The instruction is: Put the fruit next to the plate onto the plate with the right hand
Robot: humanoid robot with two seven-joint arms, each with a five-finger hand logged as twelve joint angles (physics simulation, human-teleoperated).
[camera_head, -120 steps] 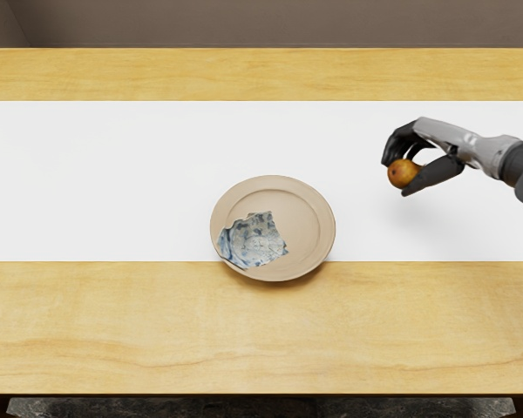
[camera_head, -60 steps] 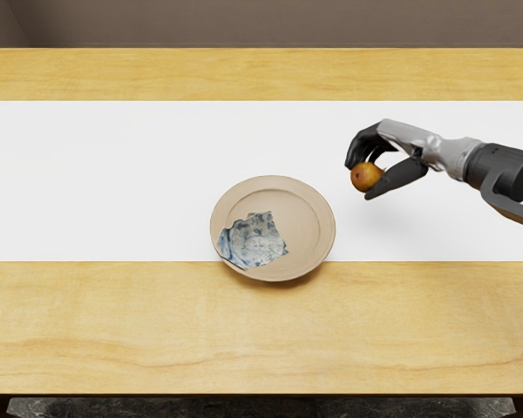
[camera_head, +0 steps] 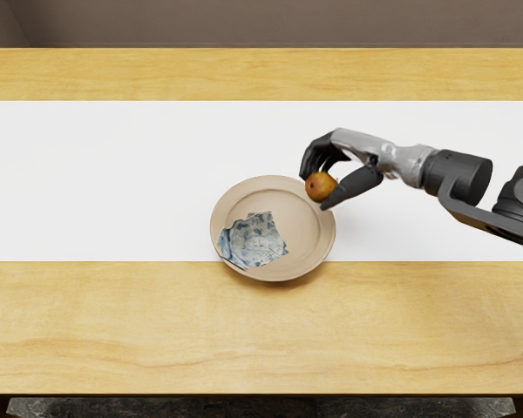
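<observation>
– Wood table (camera_head: 261, 322), white strip (camera_head: 113, 174) running across its middle, dark wall (camera_head: 261, 22) behind. I'm on the head camera, looking down at a slant.
– Plate?
– Round tan plate (camera_head: 312, 251) sits at the near edge of the white strip, roughly mid-picture. It has a blue-and-white patch (camera_head: 253, 239) on its lower left part. I can't tell if that's a print or something lying on it.
– Where's the fruit?
– Small fruit (camera_head: 321, 186), orange-red with a yellower side, is in my right hand (camera_head: 342, 164). In the picture it sits over the plate's upper right rim, partly overlapping the tan surface.
– Touching the plate?
– Can't tell. I only have one view, so I get no read on height.
– Grip?
– Closed around the fruit. Dark fingers (camera_head: 314, 157) curl over its top and far side, and the thumb (camera_head: 353, 185) presses in from the right. The fruit shows between them.
– Arm?
– Right arm (camera_head: 458, 174) comes in from the right edge. It has a grey forearm and a dark cuff, and points left across the strip toward the plate. The hand itself is over the white strip, just beside the plate's upper right rim.
</observation>
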